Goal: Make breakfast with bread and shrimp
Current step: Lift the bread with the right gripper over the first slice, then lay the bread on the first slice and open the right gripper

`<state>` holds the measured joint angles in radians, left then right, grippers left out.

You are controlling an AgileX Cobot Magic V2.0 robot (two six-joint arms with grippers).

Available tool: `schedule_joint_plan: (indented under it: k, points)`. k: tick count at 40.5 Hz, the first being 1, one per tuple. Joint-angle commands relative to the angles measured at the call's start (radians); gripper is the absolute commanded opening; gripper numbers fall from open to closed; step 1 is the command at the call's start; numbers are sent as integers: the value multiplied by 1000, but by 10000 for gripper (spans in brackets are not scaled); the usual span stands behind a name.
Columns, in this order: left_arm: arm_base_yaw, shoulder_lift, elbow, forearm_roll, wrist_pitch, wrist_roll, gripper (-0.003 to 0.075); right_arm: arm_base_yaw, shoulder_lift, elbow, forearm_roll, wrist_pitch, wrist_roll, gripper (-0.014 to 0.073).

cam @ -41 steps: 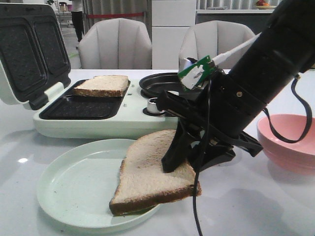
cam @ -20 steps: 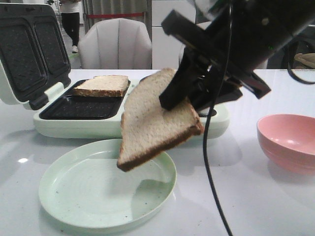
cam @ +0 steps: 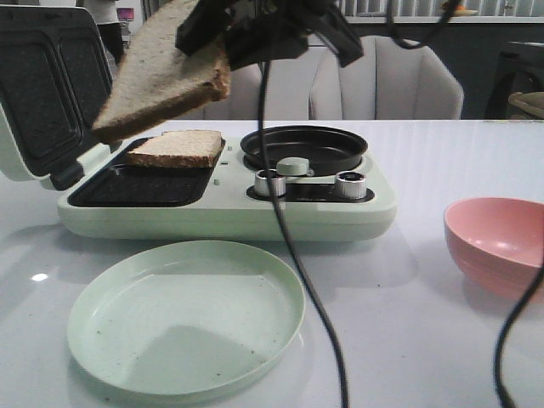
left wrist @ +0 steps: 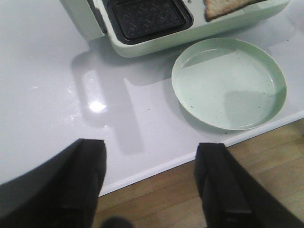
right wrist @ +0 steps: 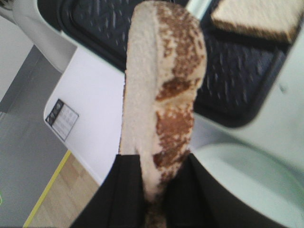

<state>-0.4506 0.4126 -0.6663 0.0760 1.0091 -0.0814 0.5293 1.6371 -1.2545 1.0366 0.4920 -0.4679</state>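
Observation:
A slice of bread [cam: 157, 81] hangs tilted in the air above the left end of the open sandwich maker [cam: 221, 217], with my right gripper [cam: 223, 38] shut on its crust edge. In the right wrist view that held bread [right wrist: 161, 85] stands on edge between the gripper [right wrist: 156, 175] fingers. Another bread slice [cam: 177, 147] lies flat on the maker's lower grill plate [cam: 127, 185], also seen as the flat slice [right wrist: 256, 16]. My left gripper [left wrist: 154, 175] is open and empty over the table's front edge. The shrimp is out of view.
A pale green plate [cam: 187, 314] sits bare in front of the maker, also seen as the plate [left wrist: 230, 83]. A pink bowl [cam: 497, 242] stands at the right. The maker has a round black pan [cam: 304, 146], two knobs, and a raised lid [cam: 51, 85]. Cables hang in front.
My right gripper has lifted the bread slice off the green plate and carried it up and to the left, over the sandwich maker. The plate now lies bare.

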Motion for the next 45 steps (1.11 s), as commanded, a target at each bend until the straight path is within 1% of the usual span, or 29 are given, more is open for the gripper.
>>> schedule_joint_plan:
  k: [1, 12, 18, 20, 22, 24, 26, 28, 30, 33, 38, 42, 45]
  points:
    - [-6, 7, -27, 6, -66, -13, 456, 4, 36, -121, 46, -44, -13, 95]
    - [-6, 7, -27, 6, -66, -13, 456, 5, 286, -371, 46, -22, -13, 95]
    - [-6, 7, -27, 6, -66, -13, 456, 5, 401, -453, 51, -34, -13, 105]
    - [-6, 7, -27, 6, -66, -13, 456, 5, 429, -471, 59, -43, -13, 129]
    - [-6, 7, -27, 6, -66, -13, 456, 5, 448, -483, 59, -57, -13, 181]
    - [-6, 7, -27, 6, -66, -13, 456, 4, 458, -485, 59, -73, -13, 258]
    - [-6, 7, -27, 6, -66, -13, 456, 2, 460, -485, 59, -83, -13, 362]
    - [-6, 7, -27, 6, -66, -13, 456, 0, 460, -485, 59, -88, -13, 444]
    - [-6, 7, -27, 6, -66, -13, 456, -7, 460, -485, 57, -88, -13, 512]
    - [-6, 7, -27, 6, -66, -13, 456, -20, 460, -485, 56, -75, -13, 575]
    - [-6, 7, -27, 6, -66, -13, 456, -45, 448, -485, 39, -20, -13, 566]
    - [-6, 7, -27, 6, -66, -13, 456, -63, 413, -485, 13, 22, -13, 529]
    - [-6, 7, -27, 6, -66, -13, 456, -68, 375, -485, -38, 47, -13, 502]
